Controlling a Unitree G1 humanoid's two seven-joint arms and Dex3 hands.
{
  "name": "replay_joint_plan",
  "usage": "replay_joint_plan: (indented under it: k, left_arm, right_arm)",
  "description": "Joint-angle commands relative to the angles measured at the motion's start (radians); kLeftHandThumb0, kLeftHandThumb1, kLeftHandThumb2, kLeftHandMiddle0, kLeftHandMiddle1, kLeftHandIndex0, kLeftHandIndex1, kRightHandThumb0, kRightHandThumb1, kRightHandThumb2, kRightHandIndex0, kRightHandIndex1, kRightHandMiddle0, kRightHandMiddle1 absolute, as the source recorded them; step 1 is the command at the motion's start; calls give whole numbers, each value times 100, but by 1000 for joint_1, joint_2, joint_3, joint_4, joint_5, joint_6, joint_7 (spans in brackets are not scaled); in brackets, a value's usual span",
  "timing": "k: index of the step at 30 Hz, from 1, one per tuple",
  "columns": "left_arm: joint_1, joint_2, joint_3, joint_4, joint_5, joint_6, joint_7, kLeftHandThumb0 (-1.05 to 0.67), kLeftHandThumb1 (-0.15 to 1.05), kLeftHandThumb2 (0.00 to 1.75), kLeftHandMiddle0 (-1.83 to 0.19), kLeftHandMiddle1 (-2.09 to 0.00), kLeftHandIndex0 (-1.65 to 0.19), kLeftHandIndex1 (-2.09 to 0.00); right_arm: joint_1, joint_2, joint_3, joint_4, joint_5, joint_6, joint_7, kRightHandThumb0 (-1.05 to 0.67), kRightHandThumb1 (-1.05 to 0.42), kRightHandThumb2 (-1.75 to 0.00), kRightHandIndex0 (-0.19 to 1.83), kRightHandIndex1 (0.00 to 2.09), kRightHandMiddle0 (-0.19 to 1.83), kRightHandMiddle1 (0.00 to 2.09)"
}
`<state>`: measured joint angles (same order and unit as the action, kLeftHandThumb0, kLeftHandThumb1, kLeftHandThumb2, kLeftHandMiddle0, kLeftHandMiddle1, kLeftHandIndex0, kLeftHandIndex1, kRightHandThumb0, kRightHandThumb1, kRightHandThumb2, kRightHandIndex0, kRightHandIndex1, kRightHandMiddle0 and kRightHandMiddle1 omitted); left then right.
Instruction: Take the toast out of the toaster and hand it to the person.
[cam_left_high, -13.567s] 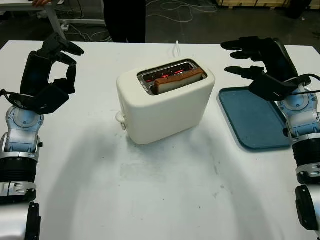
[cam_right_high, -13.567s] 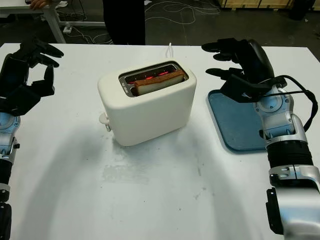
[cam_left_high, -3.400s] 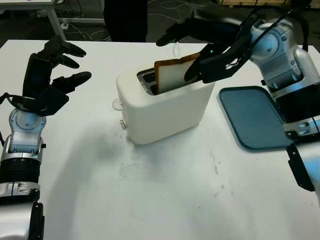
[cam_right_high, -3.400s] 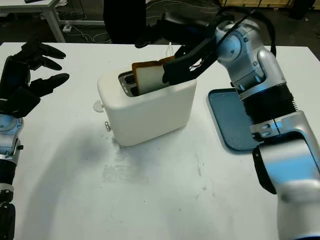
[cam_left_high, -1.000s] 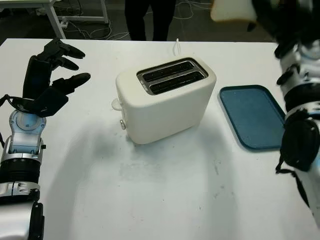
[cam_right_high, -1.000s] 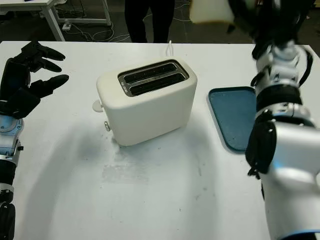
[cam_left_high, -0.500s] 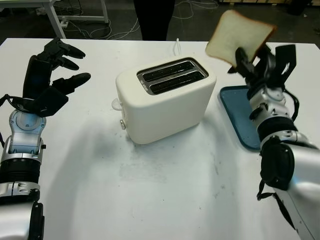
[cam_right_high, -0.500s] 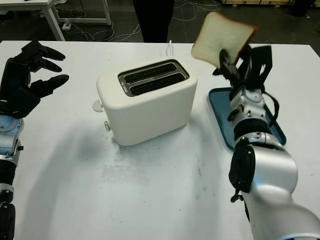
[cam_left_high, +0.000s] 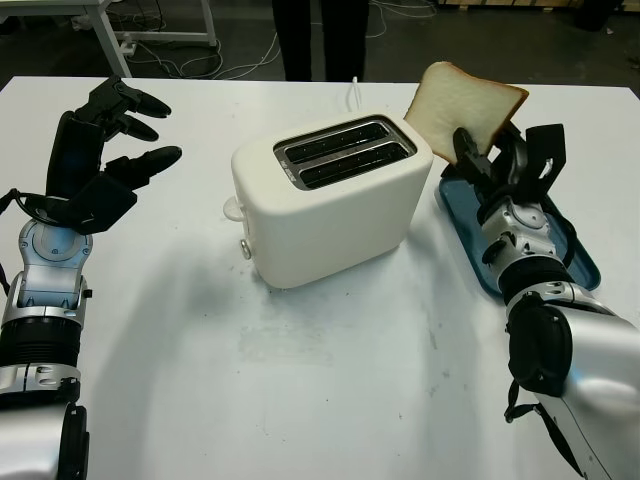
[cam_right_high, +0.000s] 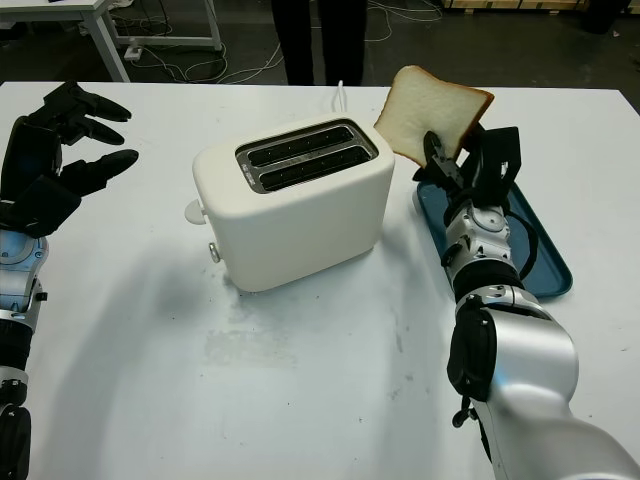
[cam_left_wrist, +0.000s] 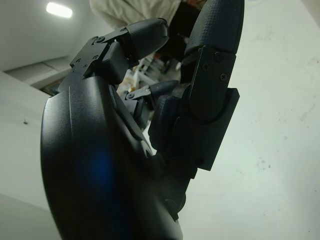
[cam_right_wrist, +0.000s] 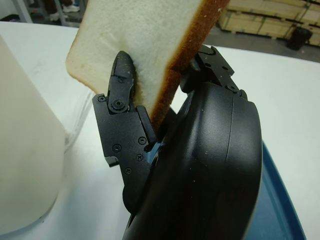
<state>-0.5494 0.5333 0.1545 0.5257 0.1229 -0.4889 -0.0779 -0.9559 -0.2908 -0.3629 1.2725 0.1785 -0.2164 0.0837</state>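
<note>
My right hand (cam_left_high: 500, 165) is shut on a slice of toast (cam_left_high: 462, 100), holding it up just right of the toaster and above the far end of the blue tray. In the right wrist view the toast (cam_right_wrist: 150, 45) stands pinched between my black fingers (cam_right_wrist: 120, 95). The cream toaster (cam_left_high: 330, 195) sits mid-table with both slots (cam_left_high: 345, 152) bare. My left hand (cam_left_high: 100, 150) is open, raised at the table's left side. A person's dark legs (cam_left_high: 320, 35) stand beyond the far edge of the table.
A blue tray (cam_left_high: 570, 250) lies flat on the table to the right of the toaster. The toaster's white cord (cam_left_high: 353, 92) runs off the far edge. Cables and a table leg (cam_left_high: 210, 25) sit on the dark floor behind.
My right hand has taken the toast out of the toaster and brought it to beside the toaster. The left hand has not moved.
</note>
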Motion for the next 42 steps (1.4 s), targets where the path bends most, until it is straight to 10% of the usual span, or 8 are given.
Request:
replay_joint_plan:
  k: [1, 42]
  left_arm:
    - [5, -4, 0, -5, -11, 10, -6, -93, 92, 16, -41, -130, -36, -119]
    - [7, -3, 2, -12, -14, 10, -14, -91, 92, 15, -40, -131, -35, -119]
  right_arm:
    - [6, -4, -1, 7, -5, -24, -10, -26, -92, -41, 94, 175, 58, 175]
    - [-26, -20, -3, 24, -9, 29, -71, -25, -92, -45, 94, 175, 58, 175]
